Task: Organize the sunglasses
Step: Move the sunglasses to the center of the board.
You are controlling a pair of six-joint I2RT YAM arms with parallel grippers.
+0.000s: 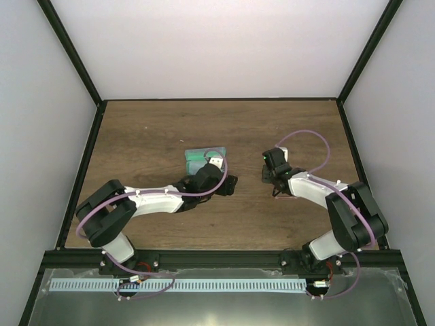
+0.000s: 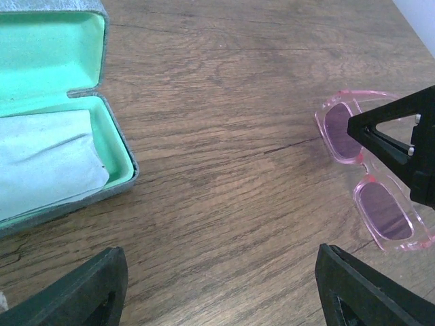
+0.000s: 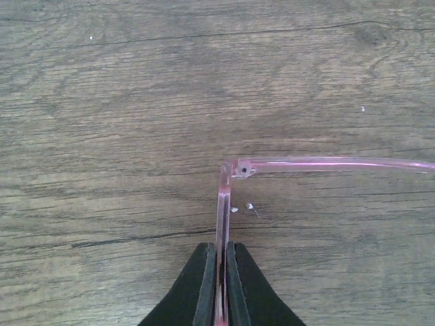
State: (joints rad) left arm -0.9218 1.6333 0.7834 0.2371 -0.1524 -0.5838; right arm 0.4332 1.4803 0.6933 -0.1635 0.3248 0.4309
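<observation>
Case (image 2: 121, 153) just left of the table's middle: lid open, mint lining, grey cloth (image 2: 47, 159) lying inside. Left gripper (image 2: 224, 292) hangs low over bare table (image 2: 217, 136) between case and glasses, jaws spread wide, nothing in them. Pink sunglasses (image 2: 384, 210) are on the wood right of the case and apart from it, front facing the left gripper. One temple arm (image 3: 326, 163) is swung out square to the front. Right gripper (image 3: 220, 272) is pinched tight on the front frame, edge-on, a little way from the hinge.

Handling guess: light, thin stiff plastic, glossy so probably slick. Lenses scratch, and the hinge is the weak spot. Hold by the front rim or bridge with a gentle squeeze, not by the temple. It likely needs folding before it fits the case.
</observation>
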